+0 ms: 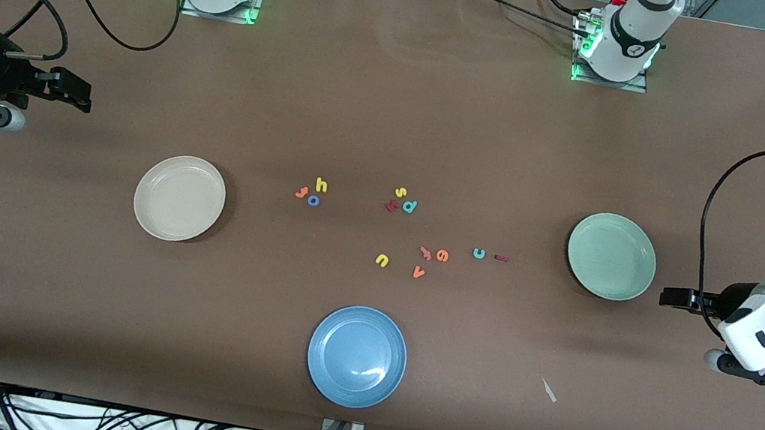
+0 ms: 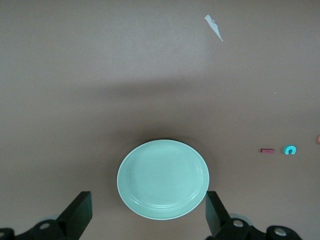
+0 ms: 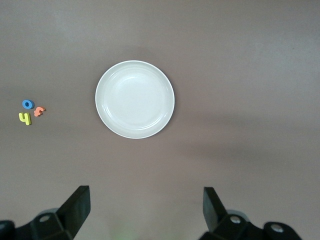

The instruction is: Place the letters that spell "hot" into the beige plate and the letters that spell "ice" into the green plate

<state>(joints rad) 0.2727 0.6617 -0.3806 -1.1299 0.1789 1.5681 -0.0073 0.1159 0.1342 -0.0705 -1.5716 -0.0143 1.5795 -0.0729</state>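
Blue plate (image 1: 357,356) sits nearest the camera, with nothing in it. Farther from the camera lie the small letters. Yellow h (image 1: 321,184), blue o (image 1: 313,199) and orange t (image 1: 301,192) huddle together on the desk (image 1: 398,111), between the middle and the beige plate (image 1: 179,197). Teal c (image 1: 478,253) and dark red i (image 1: 500,258) lie side by side near the green plate (image 1: 611,255), with orange e (image 1: 442,256) just beside them. Both plates hold nothing.

The left gripper (image 1: 666,297) hangs beside the green plate, fingers (image 2: 80,212) wide apart. The right gripper (image 1: 83,97) hangs over bare desk near the beige plate, fingers (image 3: 77,205) apart too.
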